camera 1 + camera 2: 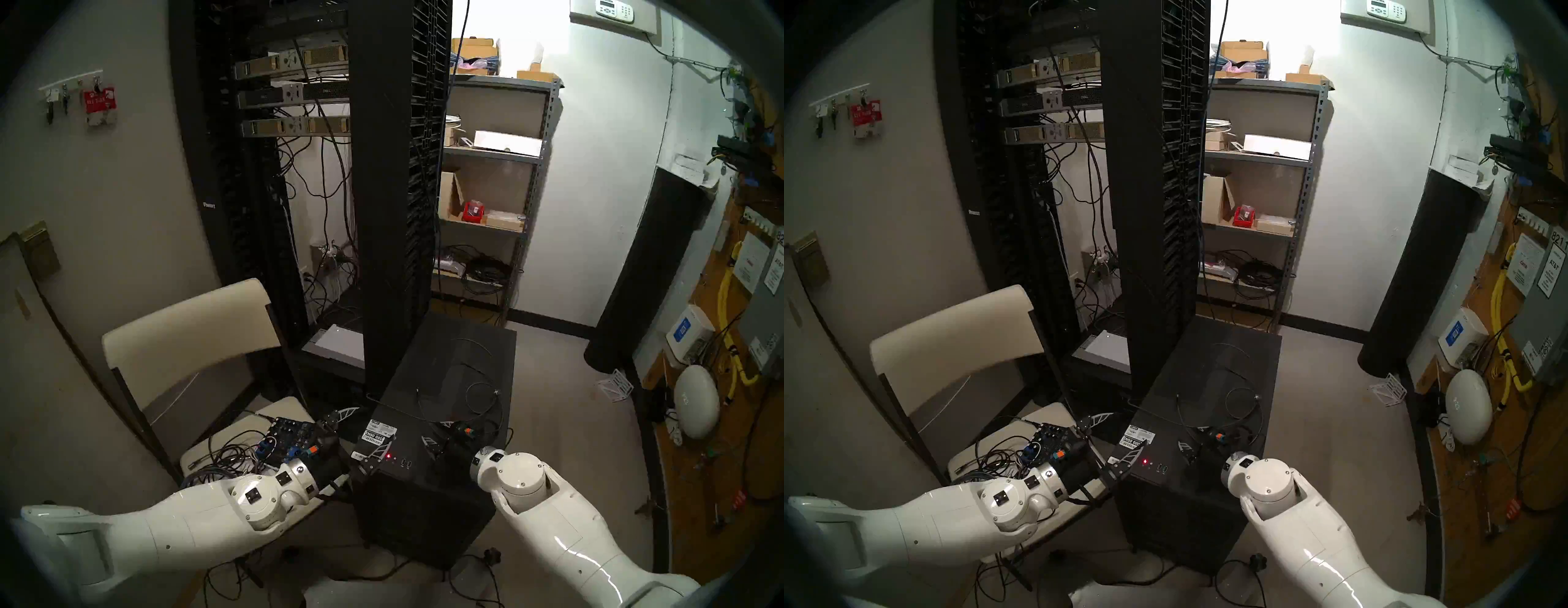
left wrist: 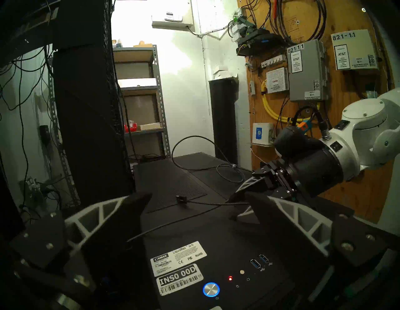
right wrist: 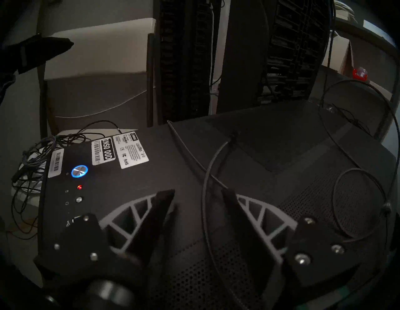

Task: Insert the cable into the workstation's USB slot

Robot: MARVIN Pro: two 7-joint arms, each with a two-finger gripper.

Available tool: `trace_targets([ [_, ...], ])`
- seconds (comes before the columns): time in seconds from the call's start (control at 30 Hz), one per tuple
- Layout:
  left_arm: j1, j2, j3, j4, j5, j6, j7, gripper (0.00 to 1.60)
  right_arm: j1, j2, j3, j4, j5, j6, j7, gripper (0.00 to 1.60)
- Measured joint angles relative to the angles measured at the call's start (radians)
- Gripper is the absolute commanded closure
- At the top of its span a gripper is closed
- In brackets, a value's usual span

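The black tower workstation [image 1: 428, 488] stands on the floor between my arms, with white labels [image 2: 178, 257], a blue-lit button [image 2: 211, 289] and a red light [image 2: 230, 278] on top. The USB slot [image 2: 264, 259] is the one of the pair farther from the red light; it also shows in the head view [image 1: 410, 463]. The thin dark cable [image 2: 205, 203] lies in loose loops on the top, its black plug [image 2: 179, 198] lying free. My left gripper [image 2: 194, 198] is open over the labelled left end. My right gripper [image 3: 198, 192] is open, with the cable [image 3: 204, 173] running between its fingers.
The tall black server rack [image 1: 399, 170] stands right behind the workstation. A folding chair [image 1: 191, 331] at my left holds a small blue audio mixer [image 1: 292, 437] and tangled wires [image 1: 229, 454]. A metal shelf unit [image 1: 488, 191] is at the back. A power cord [image 1: 492, 556] lies on the floor.
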Motion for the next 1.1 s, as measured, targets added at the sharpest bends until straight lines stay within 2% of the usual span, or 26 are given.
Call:
trace_targets([
  [0.1, 0.000, 0.000, 0.000, 0.000, 0.000, 0.000, 0.003, 0.00, 0.016, -0.002, -0.006, 0.016, 0.000, 0.013, 0.010, 0.58],
  [0.2, 0.000, 0.000, 0.000, 0.000, 0.000, 0.000, 0.005, 0.00, 0.030, -0.005, -0.010, 0.037, -0.001, 0.026, 0.017, 0.76],
  [0.3, 0.000, 0.000, 0.001, 0.000, -0.001, 0.000, 0.006, 0.00, 0.044, -0.006, -0.015, 0.056, -0.006, 0.037, 0.023, 0.86],
  [0.33, 0.000, 0.000, 0.001, 0.000, -0.001, 0.000, 0.007, 0.00, 0.048, -0.007, -0.017, 0.059, -0.009, 0.039, 0.024, 0.98],
  [0.37, 0.000, 0.000, 0.001, 0.000, -0.001, 0.000, 0.007, 0.00, 0.053, -0.008, -0.020, 0.061, -0.014, 0.041, 0.025, 1.03],
  [0.4, 0.000, 0.000, 0.001, 0.000, -0.001, 0.000, 0.008, 0.00, 0.059, -0.009, -0.023, 0.064, -0.021, 0.044, 0.025, 1.03],
  [0.43, 0.000, 0.000, 0.001, 0.000, -0.001, 0.000, 0.008, 0.00, 0.061, -0.009, -0.024, 0.065, -0.024, 0.045, 0.025, 1.19],
  [0.5, 0.000, 0.000, 0.001, 0.000, -0.001, -0.001, 0.009, 0.00, 0.066, -0.010, -0.026, 0.067, -0.031, 0.048, 0.022, 1.24],
  [0.53, 0.000, 0.000, 0.001, 0.000, -0.001, -0.001, 0.009, 0.00, 0.068, -0.011, -0.027, 0.067, -0.034, 0.049, 0.020, 1.42],
  [0.6, 0.000, 0.000, 0.001, 0.000, -0.001, -0.001, 0.010, 0.00, 0.069, -0.011, -0.028, 0.062, -0.042, 0.053, 0.014, 1.60],
  [0.9, 0.000, 0.000, 0.002, 0.000, 0.001, -0.001, 0.011, 0.00, 0.025, 0.012, -0.026, -0.028, -0.070, 0.045, -0.017, 1.60],
  [1.1, 0.000, 0.000, 0.003, 0.000, 0.002, -0.001, 0.012, 0.00, -0.047, 0.038, -0.029, -0.109, -0.095, -0.006, -0.051, 1.60],
])
